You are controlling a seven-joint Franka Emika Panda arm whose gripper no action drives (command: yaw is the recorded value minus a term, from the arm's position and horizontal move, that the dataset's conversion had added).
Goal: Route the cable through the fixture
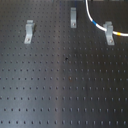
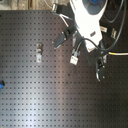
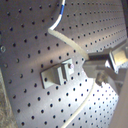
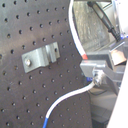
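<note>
Firstly, in the first exterior view: white cable (image 1: 92, 19) curving down from the top edge, past a blue band to the right-hand clip (image 1: 109, 34), then off toward the first exterior view's right with a yellow band at the edge; two more metal clips, middle clip (image 1: 73, 17) and left clip (image 1: 29, 31), standing well apart on the dark perforated counter (image 1: 60, 85); no pincer visible

Next, in the second exterior view: white arm (image 2: 85, 17) reaching over the counter from the top, black hoses looped around it; pincer (image 2: 74, 57) below the arm, open or closed impossible to tell; pale strand of cable running out toward the second exterior view's right edge; lone clip at the second exterior view's left, well apart from the arm

Then, in the first wrist view: cable sweeping past a clip bolted to the holed plate, just beside it, not through it, blue band at the far end; grey finger (image 3: 107, 62) near the cable, grip unclear

Lastly, in the second wrist view: cable running up to the finger block, seemingly touching it; clip apart from both
</note>
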